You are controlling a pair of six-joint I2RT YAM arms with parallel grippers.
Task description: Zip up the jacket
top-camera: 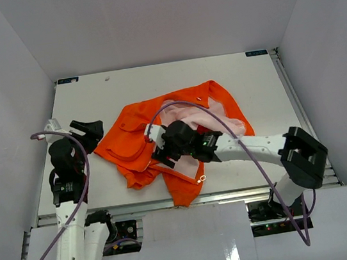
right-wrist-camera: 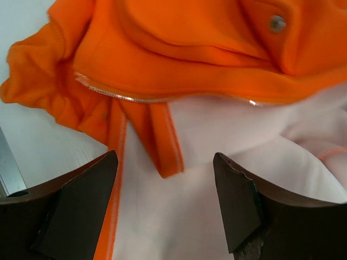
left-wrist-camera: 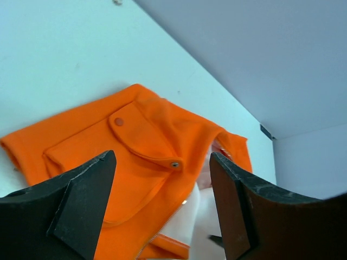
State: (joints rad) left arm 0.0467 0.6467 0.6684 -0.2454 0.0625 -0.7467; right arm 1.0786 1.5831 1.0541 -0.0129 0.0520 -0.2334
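Worktop (top-camera: 154, 81): white and walled in, and the garment sits right in the middle of it, nearer the front edge.
Jacket (top-camera: 134, 126): bright orange, crumpled and lying open, one corner trailing down to the near rim.
Lining (right-wrist-camera: 217, 135): pale pink and on full show, so the front is plainly not closed.
Right end effector (right-wrist-camera: 164, 162): reaching in over the middle of the jacket, jaws spread wide, nothing gripped. It hovers above lining and a loose orange strip.
Left end effector (left-wrist-camera: 162, 157): parked off the jacket's left edge, jaws wide too, holding nothing, looking across at the chest pocket.
Pocket flap (left-wrist-camera: 143, 135): lying flat with a metal snap (left-wrist-camera: 174, 164) at its lower corner.
Zipper teeth (right-wrist-camera: 119, 96): one silvery row runs along a folded edge, with no mate meshed into it.
Possible pull (top-camera: 201, 178): a small metal glint by the lower hem, too small to call.
Progress: nothing is zipped yet, by my read. The two front edges want lining up, the bottom end wants seating, and then the slider has to run up.
Writing: no brand, label or lettering that I can read.
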